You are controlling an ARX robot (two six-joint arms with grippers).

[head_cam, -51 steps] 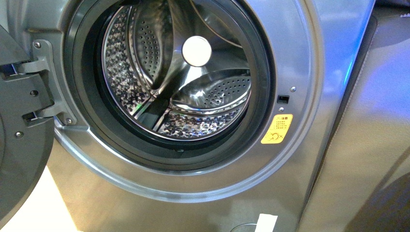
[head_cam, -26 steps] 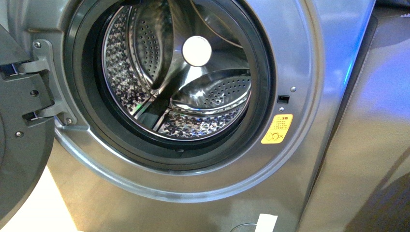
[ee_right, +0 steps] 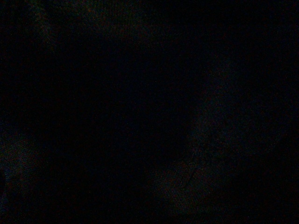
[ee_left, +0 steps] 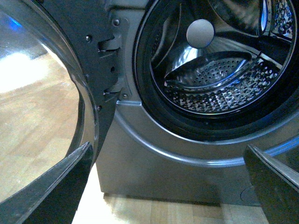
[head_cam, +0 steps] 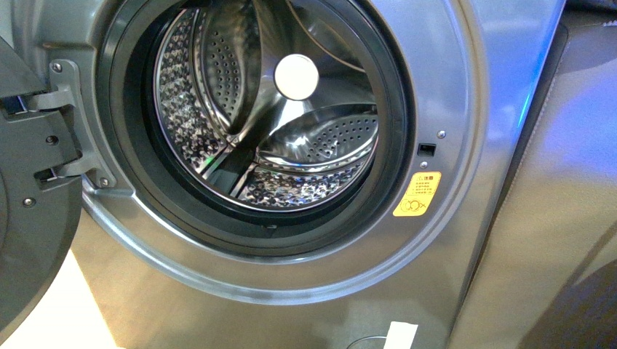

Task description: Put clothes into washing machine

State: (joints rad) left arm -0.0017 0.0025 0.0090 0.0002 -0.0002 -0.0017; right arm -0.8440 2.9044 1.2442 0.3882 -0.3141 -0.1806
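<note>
The silver-grey washing machine (head_cam: 444, 240) fills the front view, its door swung open at the left. The round porthole has a dark rubber gasket (head_cam: 396, 116) around a shiny perforated steel drum (head_cam: 313, 145), which holds nothing. The machine also shows in the left wrist view (ee_left: 154, 158). My left gripper (ee_left: 168, 186) is open and empty, its dark fingers (ee_left: 56, 191) spread wide, low in front of the machine below the porthole. The navy clothes are out of view. The right wrist view is dark, and neither arm shows in the front view.
The open door (head_cam: 29, 218) hangs on its hinge (head_cam: 65, 123) at the left; its glass (ee_left: 42, 107) shows in the left wrist view. A yellow warning sticker (head_cam: 417, 193) sits right of the porthole. Light wooden floor (ee_left: 154, 212) lies under the machine.
</note>
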